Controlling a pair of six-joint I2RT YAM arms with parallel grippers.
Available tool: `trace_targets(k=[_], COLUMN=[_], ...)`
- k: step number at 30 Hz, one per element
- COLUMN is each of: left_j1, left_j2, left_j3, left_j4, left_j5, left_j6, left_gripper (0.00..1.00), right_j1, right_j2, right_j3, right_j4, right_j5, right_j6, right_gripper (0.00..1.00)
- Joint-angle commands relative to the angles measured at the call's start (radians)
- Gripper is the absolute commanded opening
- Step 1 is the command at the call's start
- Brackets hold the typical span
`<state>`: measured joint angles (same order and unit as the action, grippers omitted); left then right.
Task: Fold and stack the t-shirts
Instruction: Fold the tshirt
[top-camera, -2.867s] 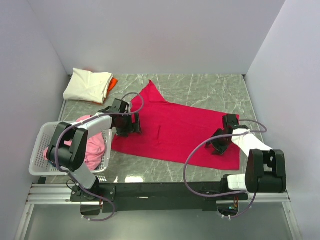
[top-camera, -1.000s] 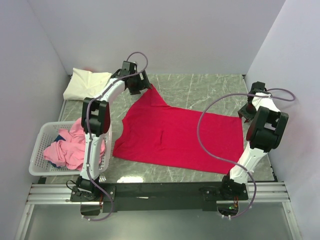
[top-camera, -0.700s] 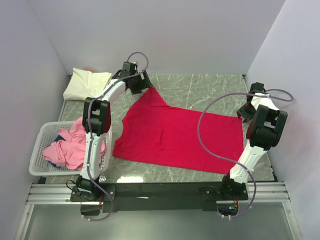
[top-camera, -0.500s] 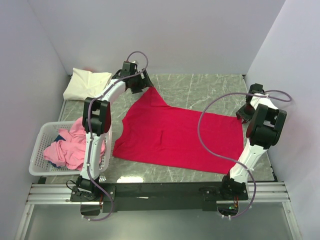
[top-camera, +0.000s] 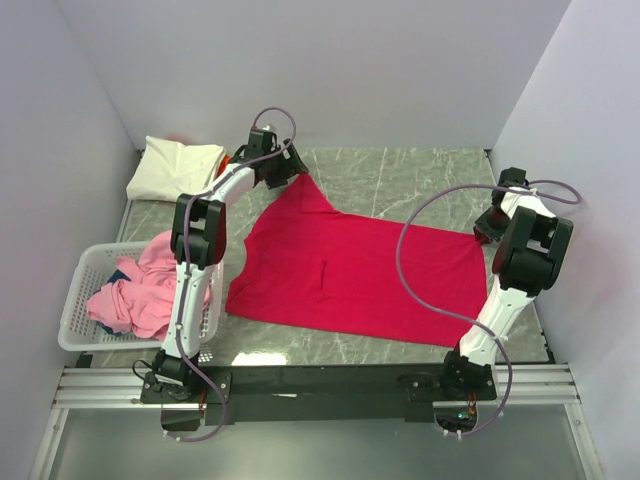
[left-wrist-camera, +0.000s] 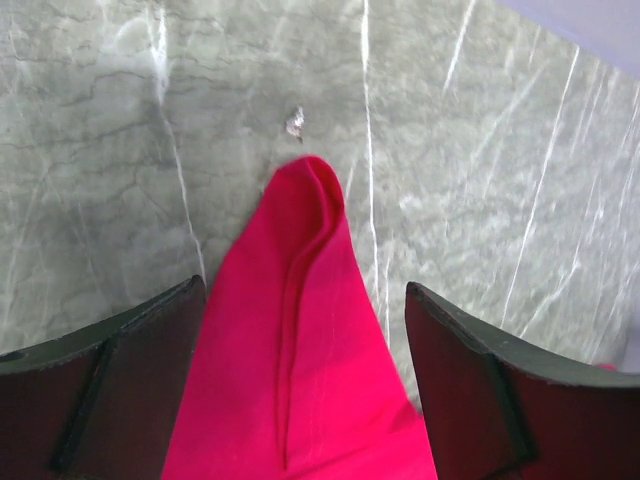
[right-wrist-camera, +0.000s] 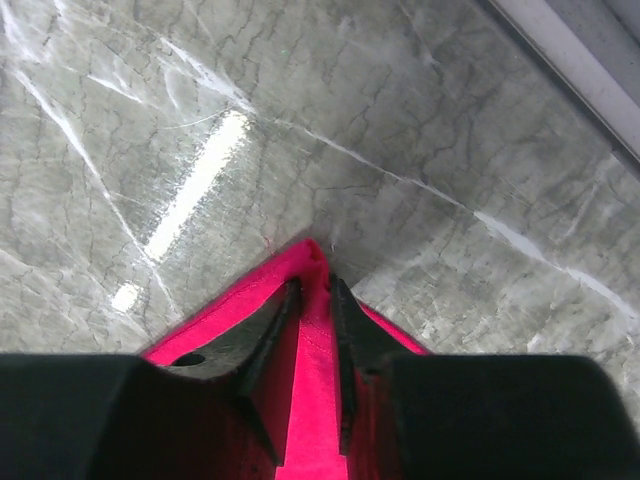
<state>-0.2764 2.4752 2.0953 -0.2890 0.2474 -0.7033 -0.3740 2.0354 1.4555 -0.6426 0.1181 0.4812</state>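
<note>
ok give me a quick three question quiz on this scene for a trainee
1. True or false: the left hand is clamped on the red shirt.
2. The pink shirts lie: A in the basket, B on the cream shirt, C on the red shirt.
3. Which corner of the red shirt does the right hand pinch?
Key: 1 false, its fingers stand open either side of the shirt's far left tip. 2 A. 3 the far right corner.

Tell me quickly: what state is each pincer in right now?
Left pincer: open, astride a tip of the red tee, not gripping it.
Right pincer: closed on a corner of the red tee.
</note>
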Motion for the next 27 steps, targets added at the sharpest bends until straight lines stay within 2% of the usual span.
trace_targets(k=[1,9,15,21,27], left_j1=[-0.007,-0.012,-0.024,-0.049,-0.056], left_j2=[0.02,0.051,0.088,0.131,0.139], left_j3=[0.043,0.037,0.046,0.098,0.103], left_j4=[0.091,0.172,0.249,0.248,0.209], left_j5=[-0.034,-0.086,-0.099,-0.12,-0.161], left_j6=[-0.057,-0.137,-0.196,-0.213,-0.228], left_gripper=[0.86,0.82,0.74,0.69,0.57], right_j1=[-0.014,-0.014,-0.014,-0.013,-0.014], right_j2=[0.019,0.006,0.008,0.019,0.02], right_j3=[0.022,-0.003,-0.004,0.011,0.009], right_j4=[0.021,0.026,0.027,0.017,0.02], right_j5=[-0.011,-0.04,-0.052,-0.066,-0.083], right_j6=[-0.016,-0.036,-0.053,-0.07,-0.069], right_gripper=[0.24,0.2,0.18,0.17,0.16])
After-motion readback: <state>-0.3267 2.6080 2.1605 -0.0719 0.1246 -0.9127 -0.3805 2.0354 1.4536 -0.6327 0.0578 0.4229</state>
